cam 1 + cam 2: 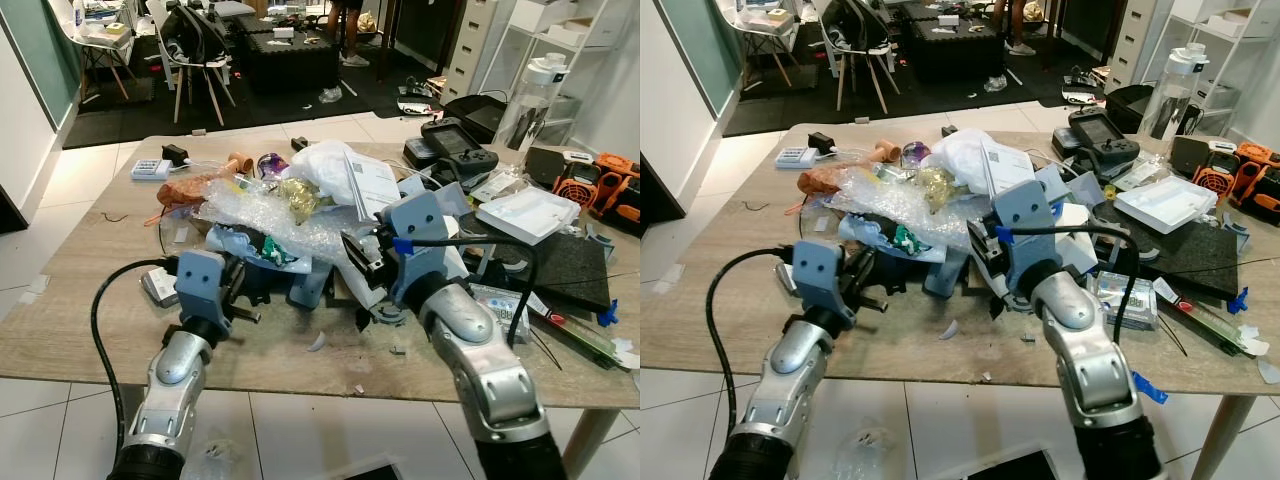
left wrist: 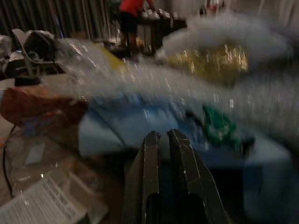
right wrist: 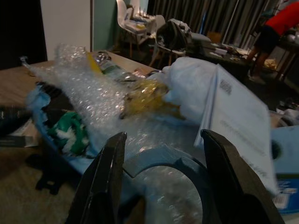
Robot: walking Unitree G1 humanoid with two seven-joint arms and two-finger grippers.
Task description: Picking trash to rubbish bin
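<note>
Across the surface (image 1: 90, 300) the trash pile (image 1: 290, 215) lay heaped, right claw (image 3: 161, 179) gaping wide around a curved blue-grey piece, left claw (image 2: 163, 154) pinched closed on nothing, so a careless grab at the bubble wrap (image 3: 88, 100) risked dragging everything off the edge.

A cluttered home workroom: the wooden bench (image 1: 90, 300) is sitting on pale tiled floor (image 1: 70, 180), with white chairs (image 1: 195, 60) and white drawer units (image 1: 478, 40) standing well beyond the jaws.

You have: matt wood-grain table (image 1: 90, 300); glossy clear bubble wrap (image 1: 265, 215); white paper sheet (image 1: 372, 185); crinkled gold foil (image 1: 300, 197).
</note>
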